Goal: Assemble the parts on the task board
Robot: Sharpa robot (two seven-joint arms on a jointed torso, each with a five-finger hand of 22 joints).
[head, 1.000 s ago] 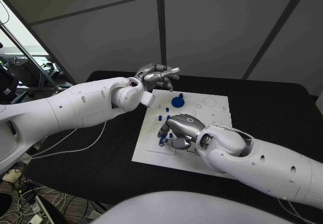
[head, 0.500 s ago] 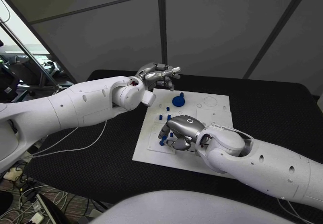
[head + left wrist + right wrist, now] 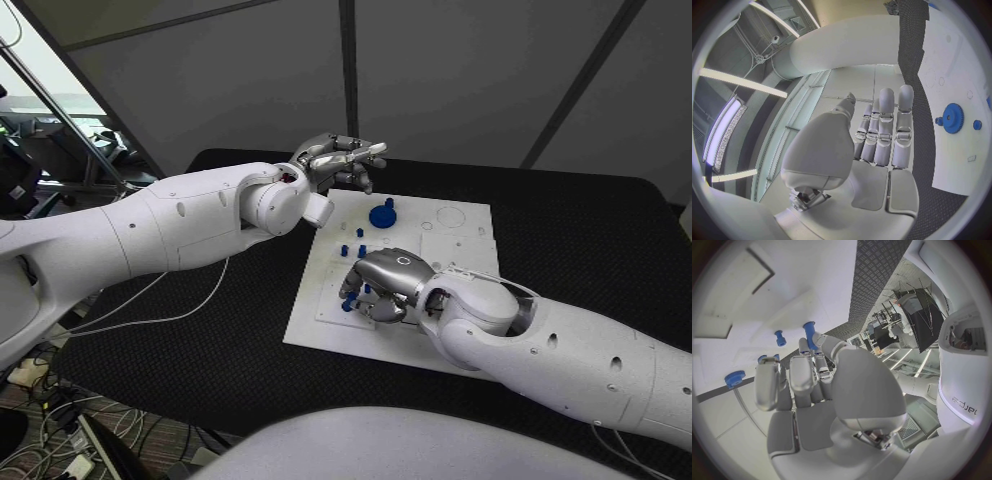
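Note:
The white task board (image 3: 433,250) lies in the middle of the black table. A blue gear (image 3: 382,216) (image 3: 951,118) stands on its far part, with small blue pegs (image 3: 359,243) nearer the middle. My right hand (image 3: 387,285) hovers over the board's near left part with its fingers curled. In the right wrist view (image 3: 811,385) a blue peg (image 3: 809,332) rises between its thumb and a fingertip, which pinch it. More pegs (image 3: 780,337) stand just beyond. My left hand (image 3: 339,160) (image 3: 879,135) hovers above the board's far left corner, fingers partly curled, holding nothing.
Black table (image 3: 577,230) surrounds the board, with bare room on the right. A further blue piece (image 3: 734,378) sits on the board beside my right hand. The board's right half (image 3: 462,225) shows bare holes and outlines.
My right hand has barely moved and stays over the pegs. The left hand has stayed where it was.

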